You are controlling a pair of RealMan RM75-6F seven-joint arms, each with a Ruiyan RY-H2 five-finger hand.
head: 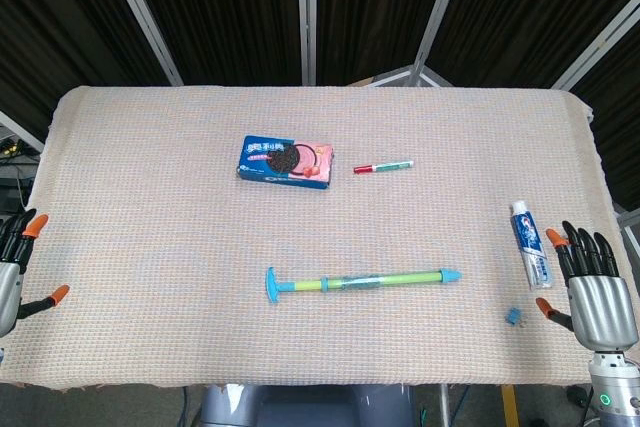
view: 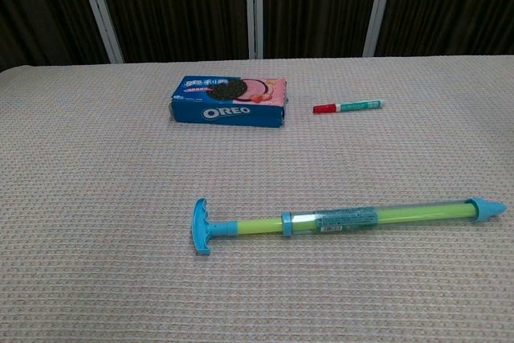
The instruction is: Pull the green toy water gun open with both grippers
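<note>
The green toy water gun [head: 362, 281] [view: 345, 218] lies flat on the woven table cloth near the front middle. It is a long green tube with a blue T-handle at its left end and a blue nozzle at its right end. My left hand [head: 14, 267] hangs at the table's left edge, fingers apart, holding nothing. At the front right corner my right hand [head: 592, 287] is spread and empty, well right of the nozzle. The chest view shows neither hand.
A blue Oreo box [head: 286, 159] [view: 230, 101] sits behind the gun. A red-and-green marker [head: 384, 166] [view: 348, 106] lies to its right. A toothpaste tube [head: 528, 243] and a small blue binder clip lie close to my right hand.
</note>
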